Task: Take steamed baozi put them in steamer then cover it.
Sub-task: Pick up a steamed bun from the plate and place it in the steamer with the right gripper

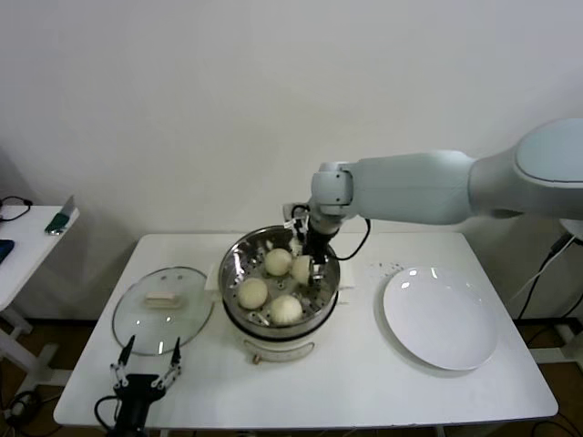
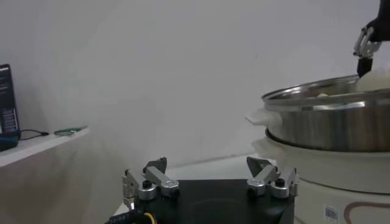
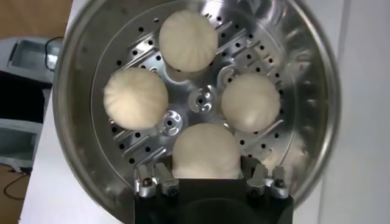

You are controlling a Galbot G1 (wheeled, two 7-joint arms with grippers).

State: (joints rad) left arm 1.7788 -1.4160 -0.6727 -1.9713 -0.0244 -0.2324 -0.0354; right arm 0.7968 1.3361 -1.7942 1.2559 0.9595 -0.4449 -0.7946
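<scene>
The steamer (image 1: pixel 235 264), a shiny steel pot with a perforated tray on a cream base, stands mid-table. Several cream-white baozi lie on its tray (image 3: pixel 201 100); one (image 1: pixel 253 292) sits at the left, one (image 1: pixel 286 309) at the front. My right gripper (image 1: pixel 305 270) reaches down into the pot. Its fingers hug the sides of the right-hand baozi (image 3: pixel 204 152), which is still just above the tray. My left gripper (image 1: pixel 146 358) hangs open and empty at the table's front left corner, short of the glass lid (image 1: pixel 164 305).
The glass lid with its pale handle lies flat on the table left of the steamer (image 2: pixel 329 128). A flat white plate (image 1: pixel 442 319) with nothing on it sits to the right. A side table (image 1: pixel 27 237) with small items stands beyond the left edge.
</scene>
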